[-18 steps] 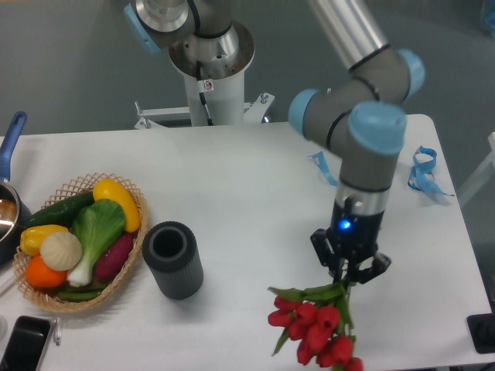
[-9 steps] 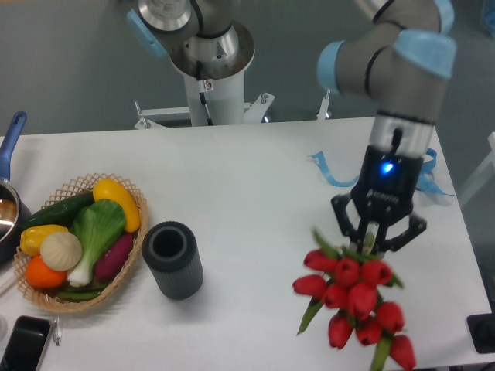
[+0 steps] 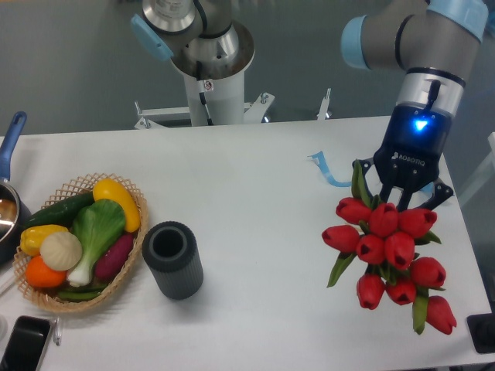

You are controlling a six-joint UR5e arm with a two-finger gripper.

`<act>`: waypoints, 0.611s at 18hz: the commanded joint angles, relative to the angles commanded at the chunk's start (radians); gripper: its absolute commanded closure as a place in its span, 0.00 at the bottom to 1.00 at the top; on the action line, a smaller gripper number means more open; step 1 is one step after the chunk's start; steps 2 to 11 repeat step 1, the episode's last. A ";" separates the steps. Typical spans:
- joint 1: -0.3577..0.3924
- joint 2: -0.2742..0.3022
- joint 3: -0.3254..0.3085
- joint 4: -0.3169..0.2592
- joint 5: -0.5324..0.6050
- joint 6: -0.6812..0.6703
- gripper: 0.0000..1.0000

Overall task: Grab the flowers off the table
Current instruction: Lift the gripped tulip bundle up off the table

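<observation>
The end effector (image 3: 403, 199) is tilted well away from straight down, with its two fingers drawn in on the stems of the flowers (image 3: 390, 251), just above the blooms — the stems themselves are hidden behind the heads, so the exact contact cannot be seen. The bunch hangs heads toward the camera, well over the right side of the counter (image 3: 255, 178) and, judging by how large and spread it looks, lifted clear of the surface rather than lying on it. A grip near the top of the stems lets the heavy heads dangle freely below, which probably explains why the bunch fans out downward and to the right.

Counted, the red tulip heads come to about nine, with a few green leaves poking out among them.

Farther out, two scraps of blue ribbon (image 3: 326, 171) lie on the counter near the arm, one partly hidden behind it. Toward the left stands one dark ribbed cylinder (image 3: 172, 259), upright with its mouth open. Beside it sits one wicker basket (image 3: 130, 274) holding toy vegetables (image 3: 77, 239) — roughly eight pieces. At the far left edge, one pan with a blue handle (image 3: 11, 139) and one dark phone (image 3: 23, 344) are partly cut off.
</observation>
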 joint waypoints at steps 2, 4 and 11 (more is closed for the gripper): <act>0.002 0.000 0.000 0.000 0.000 0.000 0.78; 0.002 0.000 0.000 0.000 0.000 0.000 0.78; 0.002 0.000 0.000 0.000 0.000 0.000 0.78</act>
